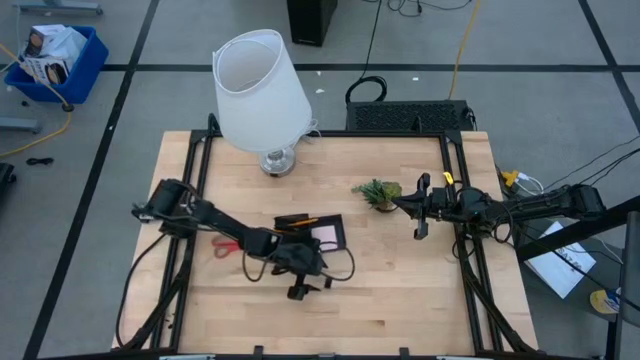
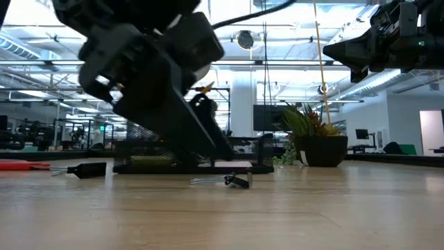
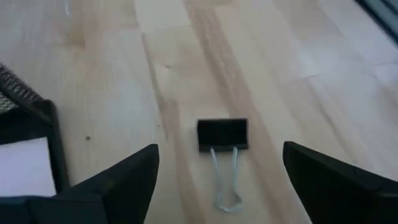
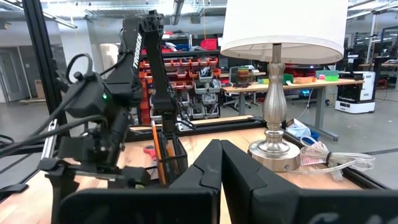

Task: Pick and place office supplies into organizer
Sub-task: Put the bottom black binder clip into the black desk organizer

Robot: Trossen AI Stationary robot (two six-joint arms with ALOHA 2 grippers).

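Binder clip [image 3: 222,134] flat on bare table, just off organizer [image 1: 335,232] front edge; left gripper [image 3: 217,180] hangs over it, fingers spread to straddle clip, likely for pick; right gripper [image 4: 221,163] pressed together, parked near table right edge.

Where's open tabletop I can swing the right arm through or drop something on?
Bare wood runs along the near edge of the table, in front of the right gripper, and between the plant and the organizer. It is crowded around the organizer: the left gripper hovers, jaws open, over a binder clip, with scissors to its left. The lamp blocks the far left.
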